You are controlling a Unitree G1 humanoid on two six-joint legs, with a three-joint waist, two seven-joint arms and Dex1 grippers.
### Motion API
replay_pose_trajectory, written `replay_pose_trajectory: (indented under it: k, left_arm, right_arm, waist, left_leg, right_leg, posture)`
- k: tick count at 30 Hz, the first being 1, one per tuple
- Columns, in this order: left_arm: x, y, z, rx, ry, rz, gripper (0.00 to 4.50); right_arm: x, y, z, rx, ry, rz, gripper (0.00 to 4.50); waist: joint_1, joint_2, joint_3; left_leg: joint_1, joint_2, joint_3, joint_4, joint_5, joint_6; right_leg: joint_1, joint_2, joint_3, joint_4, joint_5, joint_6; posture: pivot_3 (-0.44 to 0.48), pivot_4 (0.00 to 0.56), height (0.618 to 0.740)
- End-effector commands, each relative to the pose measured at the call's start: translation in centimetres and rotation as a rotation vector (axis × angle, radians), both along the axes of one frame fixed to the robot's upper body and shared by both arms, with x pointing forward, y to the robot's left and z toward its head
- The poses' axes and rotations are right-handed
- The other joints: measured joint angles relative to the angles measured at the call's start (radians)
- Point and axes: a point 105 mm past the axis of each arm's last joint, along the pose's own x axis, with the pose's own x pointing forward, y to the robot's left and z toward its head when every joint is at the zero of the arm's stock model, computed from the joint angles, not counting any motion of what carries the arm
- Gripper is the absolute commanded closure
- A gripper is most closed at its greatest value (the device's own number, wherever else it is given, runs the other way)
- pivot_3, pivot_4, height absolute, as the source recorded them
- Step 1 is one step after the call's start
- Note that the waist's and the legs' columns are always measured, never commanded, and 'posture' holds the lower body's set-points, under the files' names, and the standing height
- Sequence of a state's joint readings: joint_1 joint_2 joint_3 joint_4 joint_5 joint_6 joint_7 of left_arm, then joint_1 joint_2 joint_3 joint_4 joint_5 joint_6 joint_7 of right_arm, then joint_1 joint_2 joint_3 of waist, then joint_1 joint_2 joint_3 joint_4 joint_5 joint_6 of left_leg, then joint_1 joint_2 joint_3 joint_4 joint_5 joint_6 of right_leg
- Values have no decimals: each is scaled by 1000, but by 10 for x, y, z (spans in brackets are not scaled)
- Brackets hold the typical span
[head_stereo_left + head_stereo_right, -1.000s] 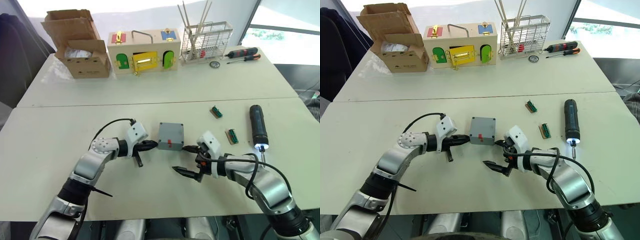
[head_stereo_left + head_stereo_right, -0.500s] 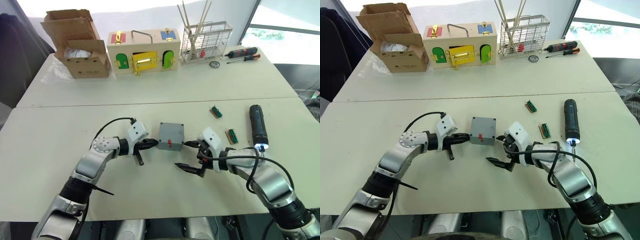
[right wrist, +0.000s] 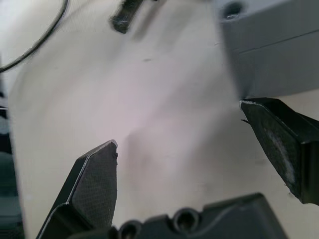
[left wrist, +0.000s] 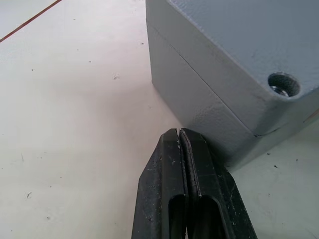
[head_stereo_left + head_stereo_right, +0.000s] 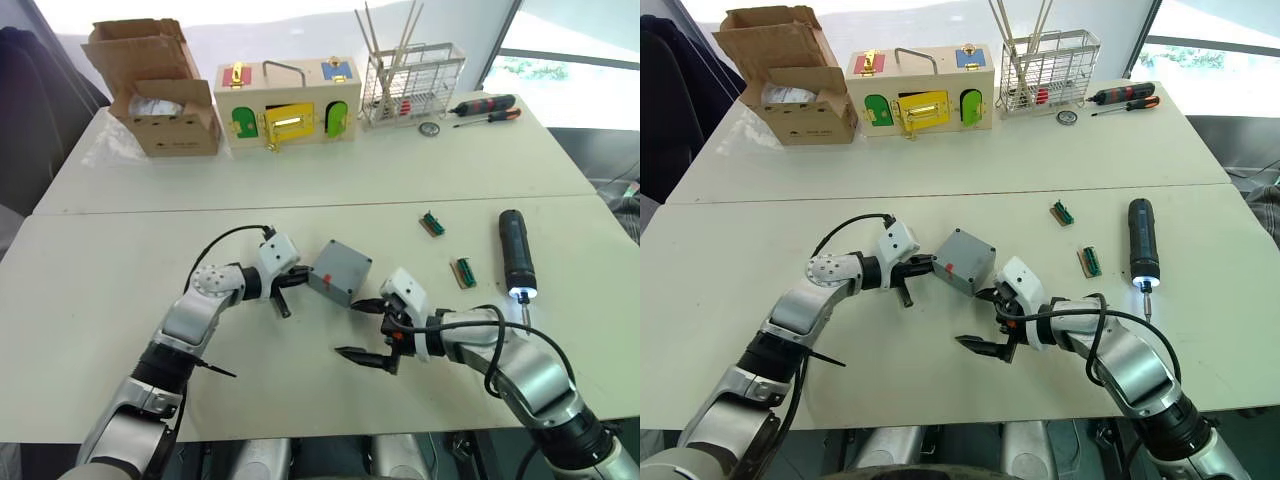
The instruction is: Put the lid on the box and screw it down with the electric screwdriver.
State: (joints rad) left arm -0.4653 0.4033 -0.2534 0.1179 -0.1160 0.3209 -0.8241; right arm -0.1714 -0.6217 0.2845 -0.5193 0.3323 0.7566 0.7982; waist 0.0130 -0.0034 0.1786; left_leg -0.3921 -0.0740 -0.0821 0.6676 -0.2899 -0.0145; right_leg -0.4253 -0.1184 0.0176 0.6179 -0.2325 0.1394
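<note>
Box (image 5: 340, 271) with lid (image 4: 259, 45) on, mid-desk (image 5: 100, 300), turned askew. Left claw (image 4: 180, 144) pinched closed at box corner. Right claw (image 5: 362, 327) spread wide, one finger near box edge.

Pale table (image 5: 100, 260); on it grey box (image 5: 340, 271); electric screwdriver (image 5: 516, 252); cardboard box (image 5: 155, 90).
</note>
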Motion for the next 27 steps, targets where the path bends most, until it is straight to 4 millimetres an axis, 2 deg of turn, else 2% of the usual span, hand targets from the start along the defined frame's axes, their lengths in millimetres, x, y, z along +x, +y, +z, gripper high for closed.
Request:
replay_pose_trajectory:
  k: [1,4,7,10,12,16,19,23,27]
  left_arm:
    - [5,10,6,14,-38,42,4500]
    - [1,24,5,24,-22,69,4500]
    - [-20,34,3,31,38,38,4500]
    - [-48,30,2,23,108,-40,4500]
    - [-58,26,3,17,133,-65,4500]
    - [-64,20,1,12,158,-72,4500]
    - [-63,17,-1,11,159,-63,4500]
    - [-61,13,-4,12,153,-54,4500]
    - [-43,15,-9,49,97,11,4500]
  right_arm:
    - [7,-11,17,-19,-111,-16,15]
    - [20,-30,25,-76,-215,-25,15]
    - [38,-50,33,-151,-367,21,15]
    - [51,-60,30,-210,-409,83,15]
    - [58,-61,29,-223,-433,116,15]
    - [78,-55,27,-238,-477,198,15]
    - [83,-45,24,-222,-491,268,15]
    - [79,-31,18,-205,-500,379,15]
    - [68,-20,17,-165,-479,445,15]
  waist:
    - [0,0,0]
    - [-2,0,0]
    - [-16,0,0]
    - [-27,0,0]
    - [-26,0,0]
    - [-25,0,0]
    - [-23,0,0]
    - [-24,0,0]
    - [-22,0,-1]
  left_leg:
    - [0,0,0,0,0,0]
    - [0,0,0,0,0,0]
    - [0,0,1,-1,0,0]
    - [1,2,2,-2,0,0]
    - [1,2,2,-2,0,0]
    - [1,2,2,-1,0,0]
    - [1,2,1,-1,0,0]
    - [1,2,1,-1,0,0]
    - [1,2,1,-1,0,0]
  right_leg:
    - [0,0,0,0,0,0]
    - [0,0,0,0,0,0]
    - [-1,1,0,0,0,0]
    - [-1,1,0,0,0,0]
    - [-1,1,0,0,0,0]
    - [0,0,0,0,0,0]
    - [0,0,0,0,0,0]
    - [-1,0,0,-1,0,0]
    - [0,0,0,0,0,0]
  posture:
    - [0,150,734]
    - [0,150,734]
    - [0,150,734]
    - [0,150,734]
    - [0,150,734]
    - [0,150,734]
    - [0,150,734]
    - [0,150,734]
    - [0,150,734]
